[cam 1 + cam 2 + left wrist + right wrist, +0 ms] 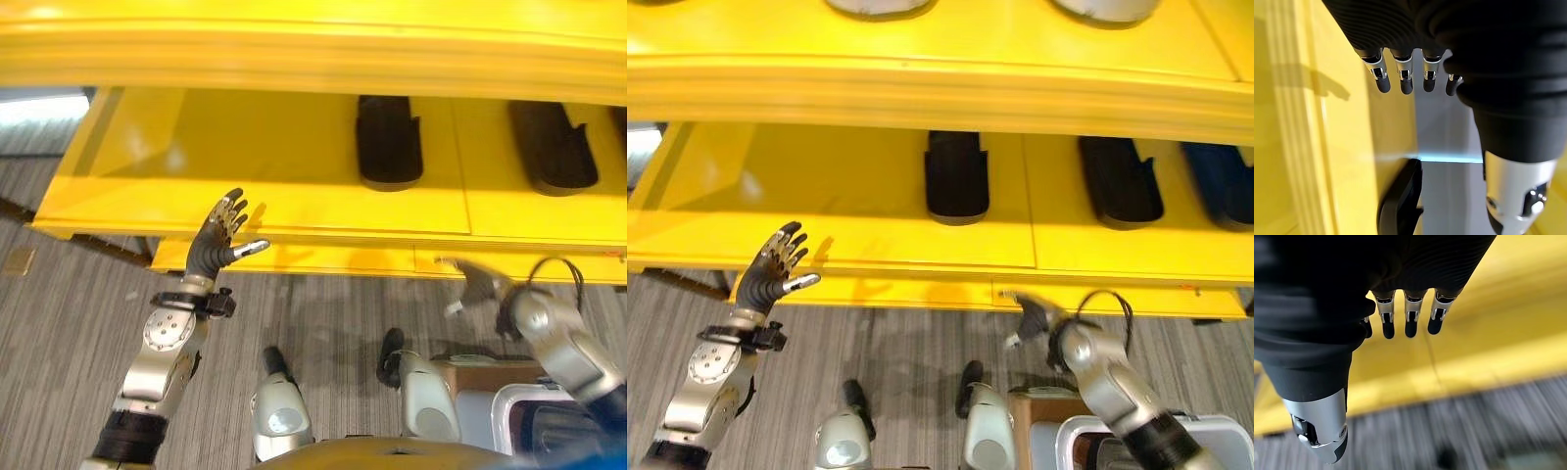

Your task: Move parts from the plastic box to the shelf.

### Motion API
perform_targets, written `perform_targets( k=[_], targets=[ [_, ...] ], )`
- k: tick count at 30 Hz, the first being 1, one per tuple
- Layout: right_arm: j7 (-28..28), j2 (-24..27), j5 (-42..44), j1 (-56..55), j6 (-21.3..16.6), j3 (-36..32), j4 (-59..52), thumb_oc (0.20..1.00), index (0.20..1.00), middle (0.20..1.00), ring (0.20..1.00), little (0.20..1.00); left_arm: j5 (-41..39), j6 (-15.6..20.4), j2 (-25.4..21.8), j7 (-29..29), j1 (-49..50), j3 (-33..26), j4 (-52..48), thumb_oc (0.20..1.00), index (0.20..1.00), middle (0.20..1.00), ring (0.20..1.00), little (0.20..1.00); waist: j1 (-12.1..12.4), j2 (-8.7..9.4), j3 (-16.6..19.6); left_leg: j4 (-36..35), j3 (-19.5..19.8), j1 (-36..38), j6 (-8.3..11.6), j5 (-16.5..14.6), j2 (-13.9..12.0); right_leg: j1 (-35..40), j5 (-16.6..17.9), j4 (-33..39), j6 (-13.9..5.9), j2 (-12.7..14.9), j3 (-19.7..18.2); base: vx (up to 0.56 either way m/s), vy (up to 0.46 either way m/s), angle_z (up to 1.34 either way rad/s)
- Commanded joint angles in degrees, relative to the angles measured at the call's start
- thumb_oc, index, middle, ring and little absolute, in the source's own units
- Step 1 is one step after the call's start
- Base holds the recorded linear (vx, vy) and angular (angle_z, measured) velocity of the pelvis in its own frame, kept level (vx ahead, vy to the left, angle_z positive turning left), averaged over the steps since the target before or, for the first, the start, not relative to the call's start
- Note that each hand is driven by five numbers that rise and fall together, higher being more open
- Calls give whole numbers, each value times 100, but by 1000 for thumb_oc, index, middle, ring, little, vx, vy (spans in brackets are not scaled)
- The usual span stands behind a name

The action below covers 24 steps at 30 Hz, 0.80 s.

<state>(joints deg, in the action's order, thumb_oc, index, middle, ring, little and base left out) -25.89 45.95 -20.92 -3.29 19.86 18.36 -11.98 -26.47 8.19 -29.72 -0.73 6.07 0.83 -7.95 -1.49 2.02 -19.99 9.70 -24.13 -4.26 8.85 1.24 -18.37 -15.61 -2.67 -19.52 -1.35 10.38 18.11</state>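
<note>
Risk of a knock: left hand (223,227) and right hand (1031,318), fingers apart and empty, hover at the yellow shelf (872,211) edge, near a black part (955,178).

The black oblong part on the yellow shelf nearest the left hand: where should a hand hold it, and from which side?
Probably by the rounded front end of the black oblong part, coming from the shelf's open front edge. It lies flat on the yellow shelf, lengthwise front to back, with that end nearest the empty, open left hand.
</note>
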Motion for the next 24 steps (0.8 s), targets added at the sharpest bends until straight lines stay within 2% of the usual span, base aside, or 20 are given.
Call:
perform_targets(
  k=[1, 2, 3, 4, 5, 8, 9, 10, 13, 14, 15, 16, 17, 19, 20, 21, 23, 24],
  targets=[
    [-757, 52, 1078, 211, -561, -210, -354, 1000, 1000, 1000, 1000, 1000, -177, 590, -320, 165, 53, -225, -478, 1000, 1000, 1000, 1000, 1000, -16, 208, 23, 321, -82, -299, -112, -158, 82, 800, -984, 28, -315, -295, -54, -52, -81, -13],
    [-813, 74, 1188, 188, -628, -229, -379, 1000, 1000, 1000, 1000, 1000, -184, 607, -332, 170, 60, -224, -468, 1000, 1000, 1000, 1000, 1000, -17, 213, 32, 327, -83, -296, -110, -148, 74, 815, -991, 31, -306, -307, -55, -72, -146, -14],
    [-983, 173, 1808, 184, -869, -275, -429, 1000, 1000, 1000, 1000, 1000, -170, 625, -360, 175, 54, -223, -420, 1000, 1000, 1000, 1000, 1000, -1, 235, 100, 332, -58, -281, -107, -76, 53, 918, -1012, 80, -264, -379, -52, -48, -114, -7],
    [-983, 193, 1953, 181, -910, -285, -437, 1000, 1000, 1000, 1000, 1000, -173, 627, -361, 178, 50, -221, -413, 1000, 1000, 1000, 1000, 1000, 1, 233, 108, 330, -49, -277, -104, -59, 49, 937, -1012, 93, -257, -391, -50, -51, -174, -4],
    [-1064, 272, 2639, 283, -1048, -319, -460, 1000, 1000, 1000, 1000, 1000, -223, 577, -402, 215, 24, -190, -391, 1000, 1000, 1000, 1000, 1000, 23, 252, 175, 381, -11, -295, -71, 25, 6, 1024, -1027, 133, -213, -446, -27, -34, -131, -1],
    [-1204, 318, 3602, 527, -1572, -387, -475, 1000, 1000, 1000, 1000, 1000, -264, 514, -417, 220, 7, -189, -302, 1000, 1000, 1000, 1000, 1000, 68, 266, 289, 442, 88, -303, -30, 160, -75, 1135, -1048, 177, -152, -530, -11, -20, -152, 1],
    [-1293, 323, 4535, 704, -1699, -398, -496, 1000, 1000, 1000, 1000, 1000, -260, 474, -380, 216, 5, -179, -207, 1000, 1000, 1000, 1000, 1000, 106, 265, 378, 444, 178, -280, -4, 269, -147, 1233, -1005, 278, -116, -582, -12, -47, -160, -4],
    [-1152, 202, 5031, 790, -1710, -456, -515, 1000, 1000, 1000, 1000, 1000, -260, 422, -345, 226, 14, -164, -178, 1000, 1000, 1000, 1000, 1000, 148, 242, 447, 385, 192, -300, -43, 439, -222, 1240, -885, 364, -67, -613, 18, -36, -151, -7],
    [-570, -135, 5917, 762, -1676, -645, -553, 1000, 1000, 1000, 1000, 1000, -100, 437, -189, 109, 76, -73, -60, 1000, 1000, 1000, 1000, 1000, 150, 226, 542, 330, 315, -242, -20, 512, -272, 1332, -816, 509, -72, -615, -56, -18, -11, 0],
    [49, -596, 6176, 672, -1614, -991, -471, 1000, 1000, 1000, 1000, 1000, 46, 482, -93, -19, 124, 51, 57, 1000, 1000, 1000, 1000, 1000, 65, 203, 595, 377, 348, -252, -28, 479, -207, 1385, -711, 722, -104, -595, -158, -38, 68, 5],
    [131, -699, 6157, 630, -1650, -1071, -439, 1000, 1000, 1000, 1000, 1000, 72, 535, -72, -48, 141, 72, 97, 1000, 1000, 1000, 1000, 1000, 33, 197, 607, 373, 297, -232, -61, 388, -152, 1391, -695, 757, -115, -581, -170, -79, 116, 7],
    [204, -957, 6182, 475, -1648, -1261, -374, 1000, 1000, 1000, 1000, 1000, 161, 655, -2, -143, 203, 118, 182, 1000, 1000, 1000, 1000, 1000, -67, 174, 639, 325, 144, -179, -142, 172, 28, 1392, -619, 871, -156, -546, -200, -62, 106, 5],
    [286, -1030, 6262, 394, -1716, -1331, -378, 1000, 1000, 1000, 1000, 1000, 172, 695, 16, -168, 223, 135, 194, 1000, 1000, 1000, 1000, 1000, -88, 169, 645, 297, 92, -158, -167, 121, 101, 1394, -582, 916, -177, -531, -219, -100, 210, 5],
    [475, -1425, 6138, -28, -2032, -1696, -351, 1000, 1000, 1000, 1000, 1000, 92, 784, 56, -179, 347, 187, 175, 1000, 1000, 1000, 1000, 1000, -245, 115, 652, 202, -124, -91, -374, -257, 590, 1396, -396, 1125, -292, -486, -312, -106, 299, -3],
    [612, -1678, 6069, -322, -2234, -1861, -311, 1000, 1000, 1000, 1000, 1000, 26, 739, 92, -201, 416, 227, 214, 1000, 1000, 1000, 1000, 1000, -319, 77, 640, 174, -183, -59, -516, -426, 914, 1385, -288, 1225, -372, -479, -423, -95, 303, -23],
    [727, -1798, 5954, -512, -2355, -1961, -330, 1000, 1000, 1000, 1000, 1000, 29, 748, 94, -221, 469, 267, 229, 1000, 1000, 1000, 1000, 1000, -355, 59, 639, 95, -181, -8, -603, -478, 1071, 1359, -254, 1223, -426, -487, -516, -76, 299, -37],
    [884, -1871, 5973, -717, -2515, -2078, -383, 1000, 1000, 1000, 1000, 1000, 77, 788, 106, -255, 557, 329, 202, 1000, 1000, 1000, 1000, 1000, -427, 64, 643, -38, -251, 90, -653, -474, 1103, 1341, -206, 1273, -466, -486, -578, -30, 223, -37],
    [1140, -2008, 6018, -922, -2574, -2160, -397, 1000, 1000, 1000, 1000, 1000, 195, 821, 131, -365, 622, 487, 218, 1000, 1000, 1000, 1000, 1000, -512, 75, 647, -74, -253, 116, -700, -498, 1154, 1307, -165, 1271, -521, -463, -671, -28, 271, -20]
  ],
)
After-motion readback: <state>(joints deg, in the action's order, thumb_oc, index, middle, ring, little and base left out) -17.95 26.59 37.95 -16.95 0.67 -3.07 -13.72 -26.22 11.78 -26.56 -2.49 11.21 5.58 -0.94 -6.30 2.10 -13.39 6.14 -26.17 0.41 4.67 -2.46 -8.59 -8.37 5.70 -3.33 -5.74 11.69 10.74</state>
